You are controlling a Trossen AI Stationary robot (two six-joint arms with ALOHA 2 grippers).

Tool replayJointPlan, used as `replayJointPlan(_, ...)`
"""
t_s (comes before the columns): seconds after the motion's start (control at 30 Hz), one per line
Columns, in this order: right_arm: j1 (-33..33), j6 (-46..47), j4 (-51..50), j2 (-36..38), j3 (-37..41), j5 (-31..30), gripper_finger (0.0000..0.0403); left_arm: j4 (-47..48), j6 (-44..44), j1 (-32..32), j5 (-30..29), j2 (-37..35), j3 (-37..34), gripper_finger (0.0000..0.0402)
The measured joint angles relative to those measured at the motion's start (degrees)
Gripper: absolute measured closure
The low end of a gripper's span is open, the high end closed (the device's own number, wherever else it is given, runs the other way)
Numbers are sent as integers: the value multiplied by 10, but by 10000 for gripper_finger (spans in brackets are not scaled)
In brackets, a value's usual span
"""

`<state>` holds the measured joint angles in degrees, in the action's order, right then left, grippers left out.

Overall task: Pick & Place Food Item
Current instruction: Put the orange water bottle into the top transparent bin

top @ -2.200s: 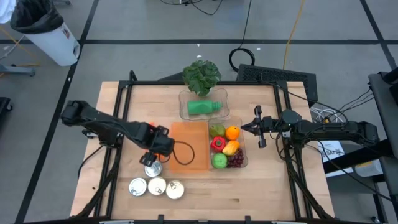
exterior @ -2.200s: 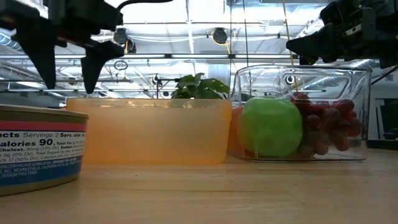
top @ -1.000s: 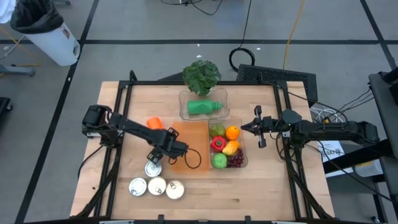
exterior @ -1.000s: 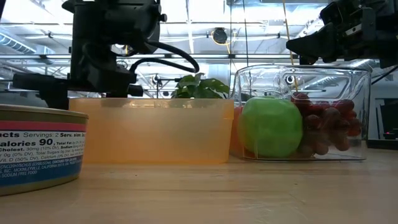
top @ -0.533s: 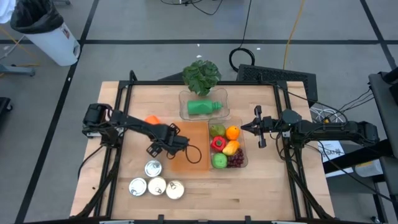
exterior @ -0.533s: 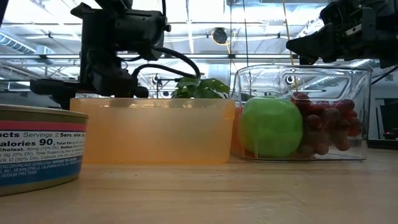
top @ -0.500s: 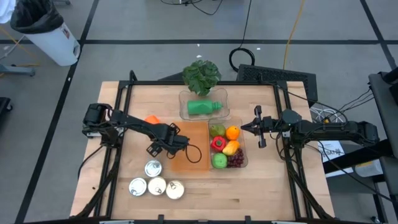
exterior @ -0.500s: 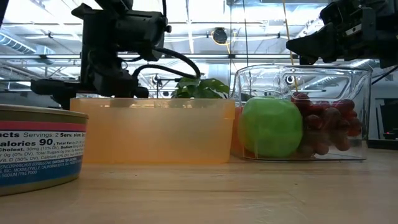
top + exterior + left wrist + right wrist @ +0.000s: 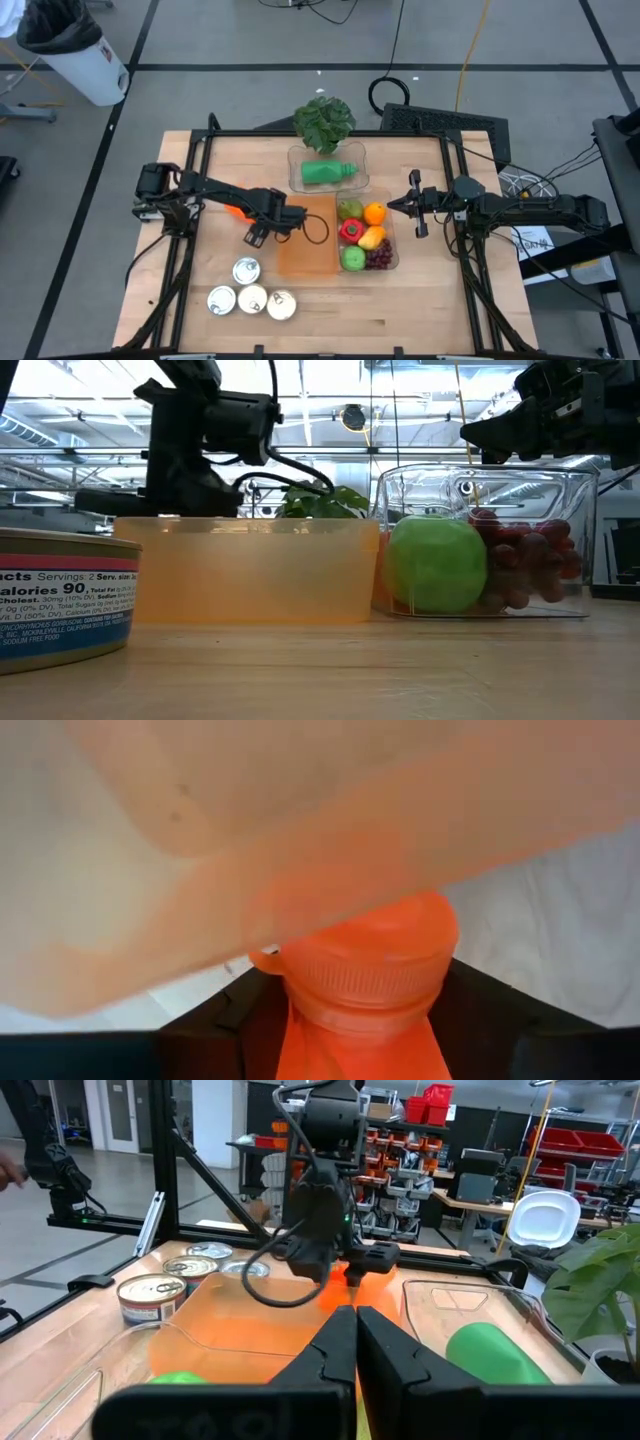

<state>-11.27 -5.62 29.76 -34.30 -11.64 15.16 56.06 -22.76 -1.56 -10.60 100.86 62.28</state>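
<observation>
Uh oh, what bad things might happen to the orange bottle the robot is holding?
The left pincer grips the orange bottle only near its cap, so it might slip out. The orange bin has its wall right in front of the bottle, so the bottle could bump that wall instead of going inside.

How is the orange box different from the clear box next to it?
The orange box is tinted orange; the clear box has no colour. The clear box holds fruit, like a green apple and grapes; no fruit shows in the orange box. The clear box stands taller than the orange box. Both are see-through, open on top, and sit side by side on the table.
</observation>
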Motion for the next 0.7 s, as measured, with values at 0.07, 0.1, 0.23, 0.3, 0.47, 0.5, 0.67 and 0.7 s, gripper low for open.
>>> replayJointPlan(0.07,0,0,0,0,0,0,403,-14,27,6,0,0,0,166)
replayJointPlan(0.1,0,0,0,0,0,0,403,-19,39,9,3,0,0,153)
replayJointPlan(0.23,0,0,0,0,0,0,403,-33,90,23,18,0,-9,121)
replayJointPlan(0.3,0,0,0,0,0,0,403,-35,121,32,38,0,-17,120)
replayJointPlan(0.47,0,0,0,0,0,0,403,-33,153,42,46,0,-39,141)
replayJointPlan(0.5,0,0,0,0,0,0,403,-29,153,43,46,0,-40,147)
replayJointPlan(0.67,0,0,0,0,0,0,403,-19,152,45,27,-3,-40,190)
replayJointPlan(0.7,0,0,0,0,0,0,403,-15,152,45,22,-5,-40,191)
